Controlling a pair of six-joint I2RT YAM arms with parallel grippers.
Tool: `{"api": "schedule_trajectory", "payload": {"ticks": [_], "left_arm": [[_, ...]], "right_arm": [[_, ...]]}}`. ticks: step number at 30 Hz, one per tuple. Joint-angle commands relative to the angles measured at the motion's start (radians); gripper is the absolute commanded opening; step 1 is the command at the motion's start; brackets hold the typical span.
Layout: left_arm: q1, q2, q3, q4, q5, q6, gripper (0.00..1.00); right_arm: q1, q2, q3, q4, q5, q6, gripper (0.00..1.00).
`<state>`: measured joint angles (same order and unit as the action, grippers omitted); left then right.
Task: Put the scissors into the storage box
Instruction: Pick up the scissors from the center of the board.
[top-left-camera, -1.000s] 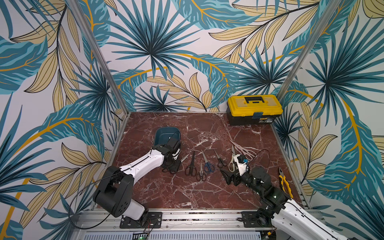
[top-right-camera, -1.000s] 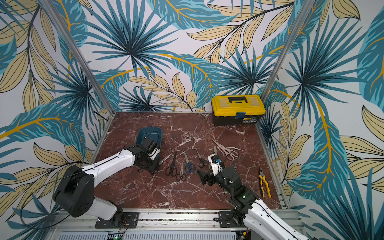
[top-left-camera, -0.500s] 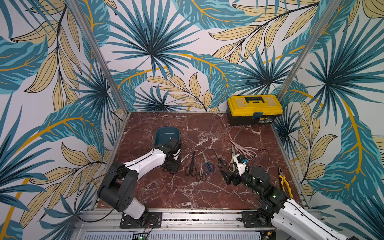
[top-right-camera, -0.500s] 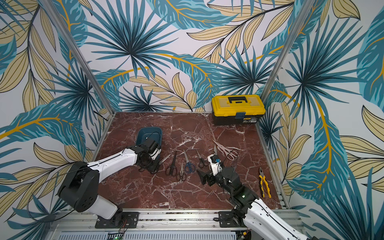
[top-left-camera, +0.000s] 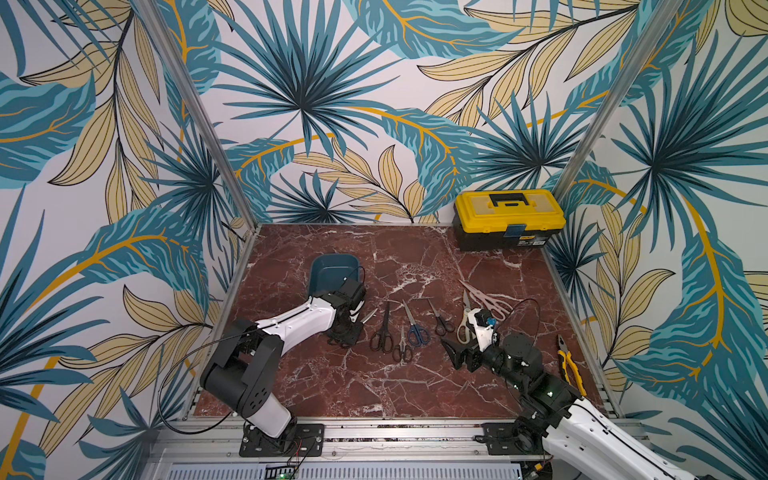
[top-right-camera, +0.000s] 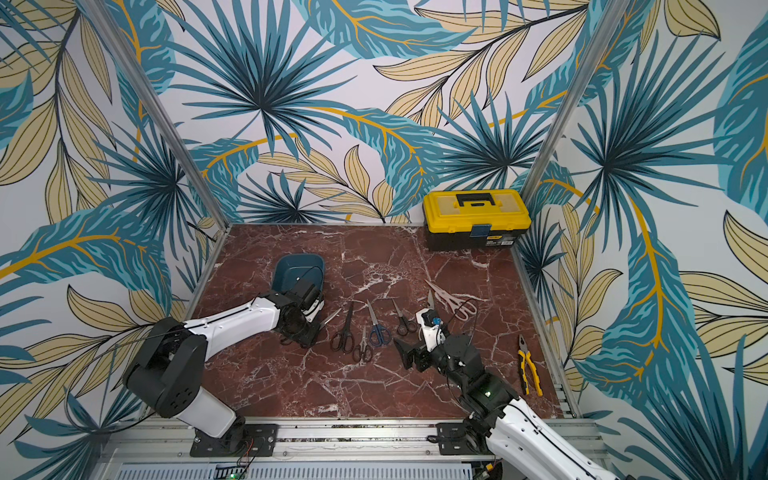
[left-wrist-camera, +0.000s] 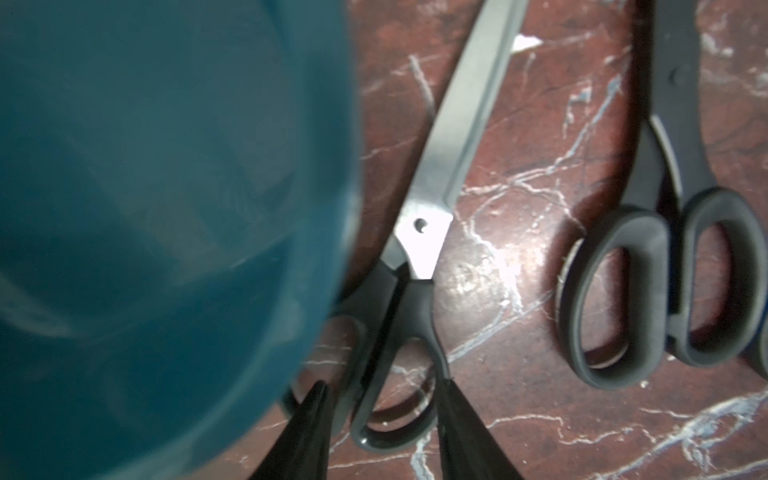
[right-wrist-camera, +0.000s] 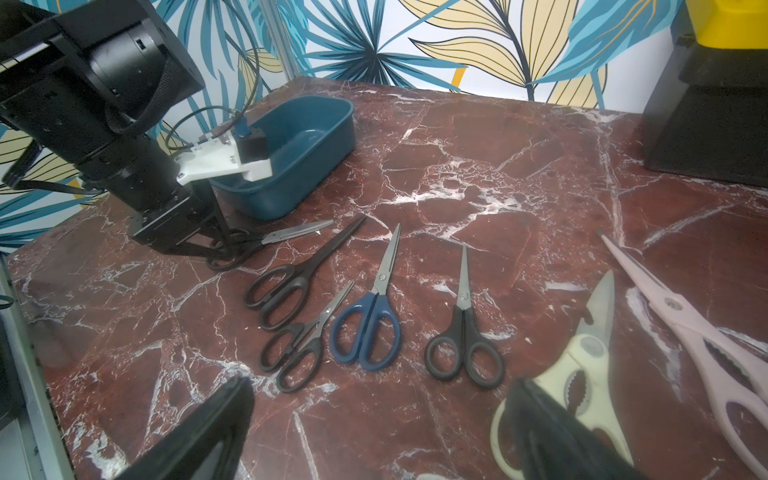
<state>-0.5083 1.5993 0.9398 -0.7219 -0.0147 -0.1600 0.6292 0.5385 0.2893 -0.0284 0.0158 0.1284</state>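
Note:
The teal storage box (top-left-camera: 332, 270) (right-wrist-camera: 307, 133) stands at the left of the marble table. Black-handled scissors (left-wrist-camera: 428, 232) (top-left-camera: 369, 316) lie beside it. My left gripper (left-wrist-camera: 382, 380) (top-left-camera: 345, 332) is low over their handles, a finger on each side, jaws narrow but open. Several more scissors lie in a row: large black (top-left-camera: 384, 328), small black (top-left-camera: 402, 347), blue (top-left-camera: 415, 328), another black (top-left-camera: 441, 324), cream (right-wrist-camera: 582, 374) and pink (top-left-camera: 484, 295). My right gripper (right-wrist-camera: 380, 388) (top-left-camera: 459, 353) hovers wide open in front of them, one finger over the cream handle.
A yellow-lidded black toolbox (top-left-camera: 509, 218) sits in the back right corner. Yellow-handled pliers (top-left-camera: 571, 365) lie along the right edge. Patterned walls close the table on three sides. Bare marble stretches behind the scissors row.
My left gripper's jaws have narrowed around the black scissors' handles beside the box. The right arm has stayed still.

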Motion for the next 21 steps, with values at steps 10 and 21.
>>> {"api": "schedule_trajectory", "payload": {"ticks": [10,21], "left_arm": [[-0.061,-0.024,0.019,-0.013,0.046,-0.12,0.42],[-0.059,-0.019,0.039,-0.06,-0.085,-0.232,0.48]], "right_arm": [[0.004,-0.011,-0.016,-0.003,0.018,0.011,1.0],[0.005,-0.013,-0.017,-0.003,0.018,0.014,1.0]]}}
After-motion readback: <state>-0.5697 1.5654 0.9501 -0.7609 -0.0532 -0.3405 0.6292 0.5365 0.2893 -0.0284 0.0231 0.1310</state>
